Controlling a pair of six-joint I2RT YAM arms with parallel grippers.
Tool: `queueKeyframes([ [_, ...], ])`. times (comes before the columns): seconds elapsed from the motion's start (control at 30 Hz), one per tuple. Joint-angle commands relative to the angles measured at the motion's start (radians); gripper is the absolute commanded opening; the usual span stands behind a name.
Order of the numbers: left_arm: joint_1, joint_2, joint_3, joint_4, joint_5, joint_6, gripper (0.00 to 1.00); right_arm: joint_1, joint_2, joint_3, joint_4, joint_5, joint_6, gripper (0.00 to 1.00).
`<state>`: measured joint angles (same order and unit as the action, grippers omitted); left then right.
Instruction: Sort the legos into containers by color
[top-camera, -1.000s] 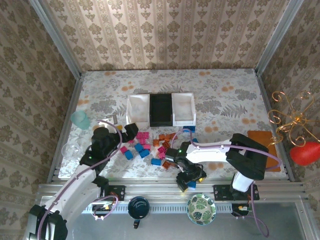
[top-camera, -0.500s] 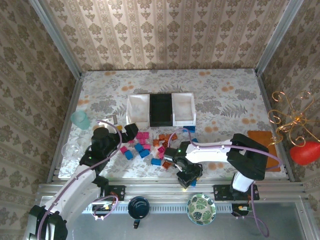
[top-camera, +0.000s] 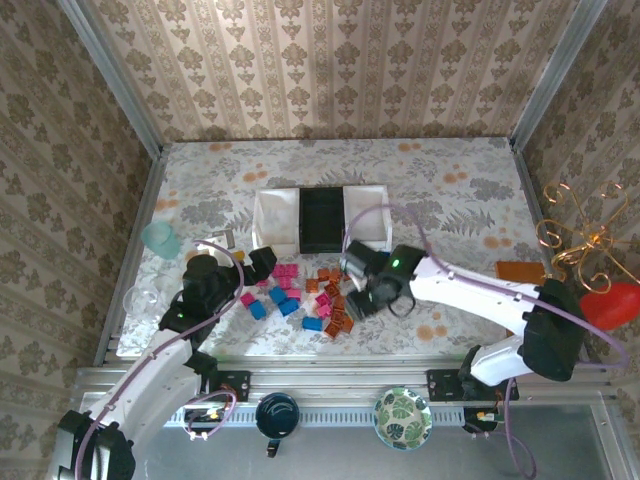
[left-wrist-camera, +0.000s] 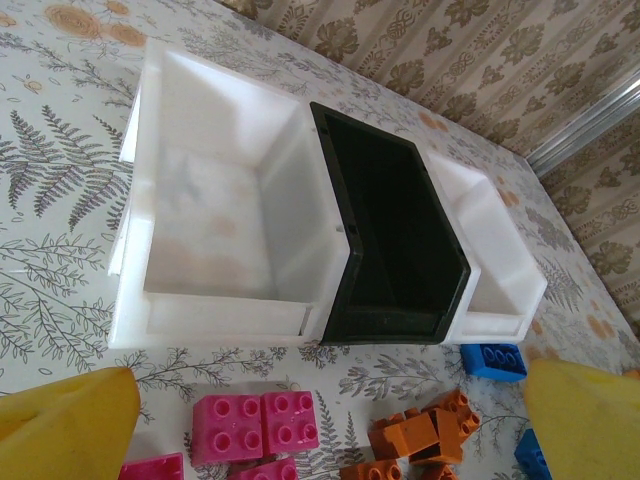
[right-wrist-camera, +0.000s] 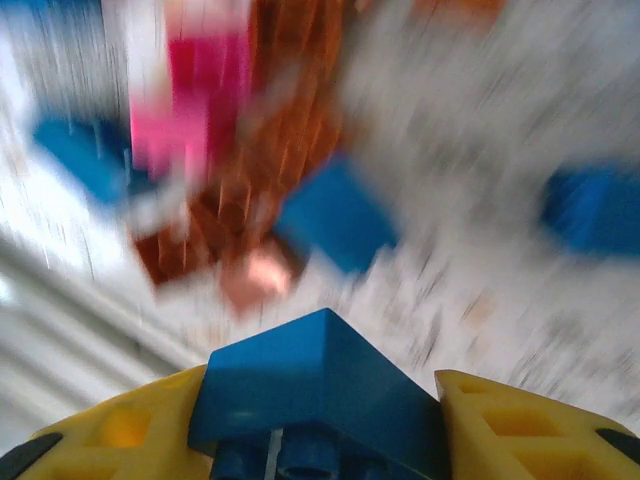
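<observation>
Over the pile (top-camera: 287, 275), newly swung forward: right pincer (right-wrist-camera: 325, 425) pinching blue lego (right-wrist-camera: 310, 375), left pincer (left-wrist-camera: 325, 415) spread

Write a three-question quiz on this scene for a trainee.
1. True or false: the black rectangular plastic tray stands between the two white rectangular plastic trays.
2. What colour is the small plastic brick clamped in the right tool? A orange, B blue, C pink.
3. Fill in: the jaws of the left tool stand ____.

Key: 1 true. 2 B. 3 open.
</observation>
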<state>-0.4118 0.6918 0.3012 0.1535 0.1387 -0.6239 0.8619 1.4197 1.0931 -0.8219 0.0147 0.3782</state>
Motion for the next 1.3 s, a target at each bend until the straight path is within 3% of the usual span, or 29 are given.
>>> queueKeyframes([
  [0.0, -0.002, -0.004, 0.014, -0.007, 0.007, -0.002, 1.00, -0.122, -0.022, 0.048, 0.252, 0.115, -0.041, 0.28],
  [0.1, -0.004, -0.006, 0.036, -0.055, 0.004, 0.002, 1.00, -0.206, 0.075, 0.113, 0.396, 0.108, -0.032, 0.28],
  [0.4, -0.008, -0.030, 0.064, -0.212, -0.048, -0.002, 0.99, -0.348, 0.379, 0.329, 0.443, 0.215, -0.032, 0.33],
  [0.47, -0.009, -0.034, 0.073, -0.240, -0.051, -0.002, 0.99, -0.362, 0.425, 0.365, 0.434, 0.217, -0.027, 0.40],
  [0.57, -0.009, -0.030, 0.097, -0.294, -0.061, 0.002, 0.99, -0.375, 0.451, 0.393, 0.447, 0.206, -0.031, 0.66],
  [0.63, -0.010, -0.025, 0.112, -0.330, -0.068, 0.004, 0.99, -0.378, 0.436, 0.394, 0.463, 0.193, -0.034, 0.74],
  [0.77, -0.017, -0.014, 0.125, -0.381, -0.080, -0.003, 0.99, -0.374, 0.352, 0.342, 0.496, 0.156, -0.022, 0.79],
  [0.97, -0.027, -0.011, 0.135, -0.448, -0.104, -0.028, 0.97, -0.332, 0.135, 0.119, 0.574, 0.108, 0.021, 0.80],
  [1.27, -0.061, 0.017, 0.124, -0.588, -0.200, -0.115, 0.81, -0.264, -0.097, -0.203, 0.687, 0.111, 0.079, 0.79],
])
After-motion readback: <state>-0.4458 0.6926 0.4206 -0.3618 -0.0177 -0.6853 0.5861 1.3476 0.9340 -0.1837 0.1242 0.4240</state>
